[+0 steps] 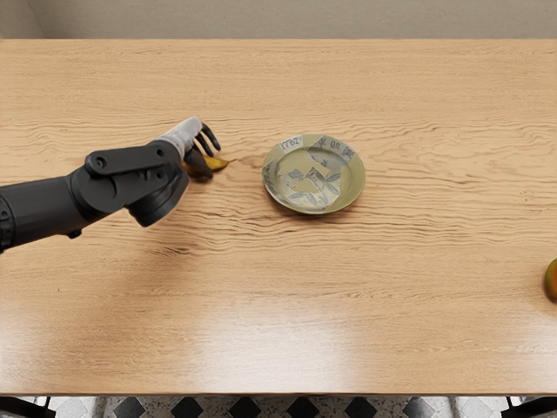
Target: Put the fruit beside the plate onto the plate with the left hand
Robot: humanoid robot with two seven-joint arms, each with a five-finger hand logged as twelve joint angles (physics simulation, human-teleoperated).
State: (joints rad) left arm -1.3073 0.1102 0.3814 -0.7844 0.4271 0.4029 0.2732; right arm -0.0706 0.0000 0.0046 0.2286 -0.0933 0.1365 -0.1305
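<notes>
Barely begun: fruit grasped, not yet lifted.
Just left of the round olive-green patterned plate (271,178), the yellow-brown oblong fruit (216,163) lies on the light wooden desk (278,305), with the left robot hand (198,150) curled around it. The lift, the carry across and the release onto the plate seem still to come.

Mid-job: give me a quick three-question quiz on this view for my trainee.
1. True or false: the fruit by the left hand already lies on the plate.
2. In the picture, that fruit lies on which side of the plate? A left, B right, C in front.
3. Which picture edge cuts off a round object?
Key: 1 false; 2 A; 3 the right edge.
</notes>
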